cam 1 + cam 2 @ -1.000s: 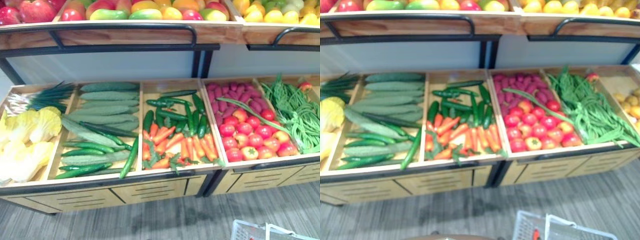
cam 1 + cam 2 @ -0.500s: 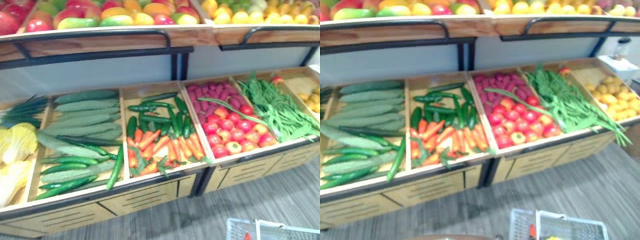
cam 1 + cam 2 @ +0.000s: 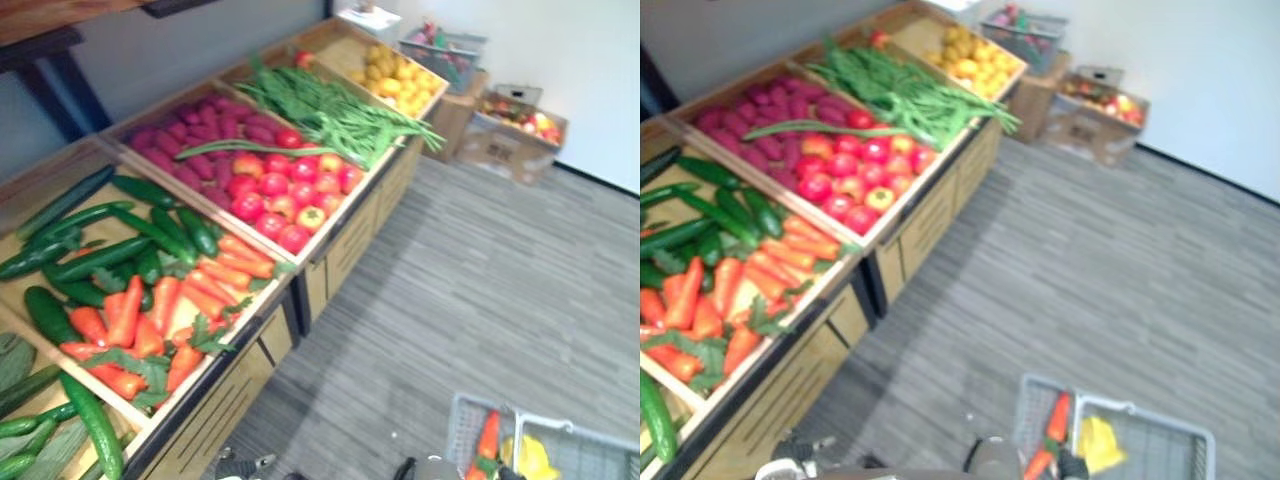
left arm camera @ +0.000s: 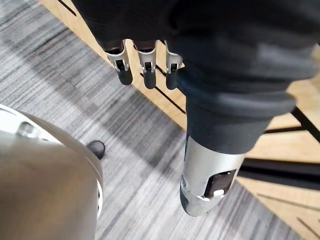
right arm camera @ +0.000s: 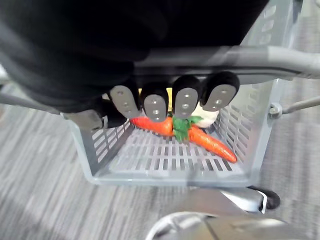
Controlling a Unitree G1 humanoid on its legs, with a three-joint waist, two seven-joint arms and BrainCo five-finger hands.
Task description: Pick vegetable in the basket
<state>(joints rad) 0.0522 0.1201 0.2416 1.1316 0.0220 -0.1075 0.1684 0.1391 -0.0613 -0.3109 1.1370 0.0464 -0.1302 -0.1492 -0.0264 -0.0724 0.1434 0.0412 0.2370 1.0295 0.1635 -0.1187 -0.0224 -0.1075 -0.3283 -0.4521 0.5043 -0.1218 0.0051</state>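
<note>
above grey carpet, right hand grips basket handle, carrot inside.

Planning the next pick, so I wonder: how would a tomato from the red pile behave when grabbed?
The tomatoes look round and glossy, so one is probably slippery and apt to roll. They lie heaped, touching each other, so neighbours may shift.

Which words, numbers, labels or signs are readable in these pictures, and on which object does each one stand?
No text can be read.
The cardboard box by the wall: any print on it is too blurred to read.
The grey basket: plain slotted plastic, no label visible.
The wooden stand: its front shows only dark slots, and no price sign is visible.
</note>
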